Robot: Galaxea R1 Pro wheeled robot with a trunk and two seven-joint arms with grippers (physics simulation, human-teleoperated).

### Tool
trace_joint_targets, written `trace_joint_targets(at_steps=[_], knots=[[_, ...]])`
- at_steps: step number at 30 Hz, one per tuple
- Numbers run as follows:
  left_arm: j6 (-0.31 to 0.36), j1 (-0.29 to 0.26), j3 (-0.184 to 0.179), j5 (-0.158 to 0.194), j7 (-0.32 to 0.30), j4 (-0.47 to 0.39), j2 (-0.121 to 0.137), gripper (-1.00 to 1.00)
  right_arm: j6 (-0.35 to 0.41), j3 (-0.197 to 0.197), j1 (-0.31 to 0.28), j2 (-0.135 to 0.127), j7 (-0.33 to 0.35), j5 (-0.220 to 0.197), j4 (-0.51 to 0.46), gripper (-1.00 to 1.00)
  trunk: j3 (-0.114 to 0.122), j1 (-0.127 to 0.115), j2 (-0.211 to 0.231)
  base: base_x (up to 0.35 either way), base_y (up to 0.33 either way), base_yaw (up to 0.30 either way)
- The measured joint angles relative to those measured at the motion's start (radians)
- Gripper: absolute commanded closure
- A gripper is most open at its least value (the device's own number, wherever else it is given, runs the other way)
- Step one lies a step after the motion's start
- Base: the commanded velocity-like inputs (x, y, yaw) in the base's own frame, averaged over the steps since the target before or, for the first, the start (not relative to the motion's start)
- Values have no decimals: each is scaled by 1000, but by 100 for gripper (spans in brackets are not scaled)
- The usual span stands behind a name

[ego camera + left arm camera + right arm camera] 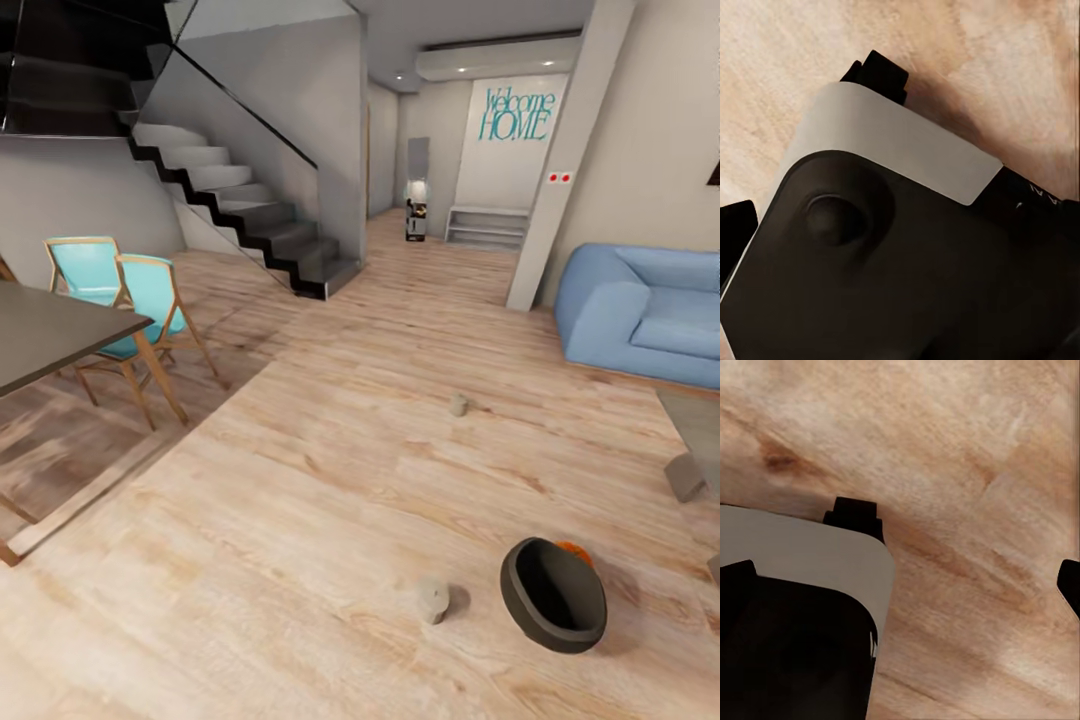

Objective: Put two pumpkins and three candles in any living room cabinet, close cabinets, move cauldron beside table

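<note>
The black cauldron (553, 595) lies tipped on the wood floor at the lower right of the head view, its mouth facing me. An orange pumpkin (575, 548) peeks out just behind its rim. One pale candle (432, 600) lies on the floor left of the cauldron, and another candle (458, 403) stands farther off mid-floor. A corner of the glass-topped table (695, 440) shows at the right edge. The cabinet is out of view. My left gripper (900, 225) hangs open over the robot's own body, and my right gripper (904, 581) hangs open over bare floor. Neither holds anything.
A blue sofa (645, 315) stands at the back right. A dark dining table (50, 335) with teal chairs (150, 300) is on the left. Stairs (250, 215) rise behind them, with a pillar (565, 160) and a hallway beyond.
</note>
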Motion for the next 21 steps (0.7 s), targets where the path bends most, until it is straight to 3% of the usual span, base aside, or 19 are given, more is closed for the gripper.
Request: trace_joint_targets(at_steps=[21], knots=[[0,0,0,0,0,0,0,-100,1,1,0,0,0,2,3,-100,0,0,0,335,0,-2]])
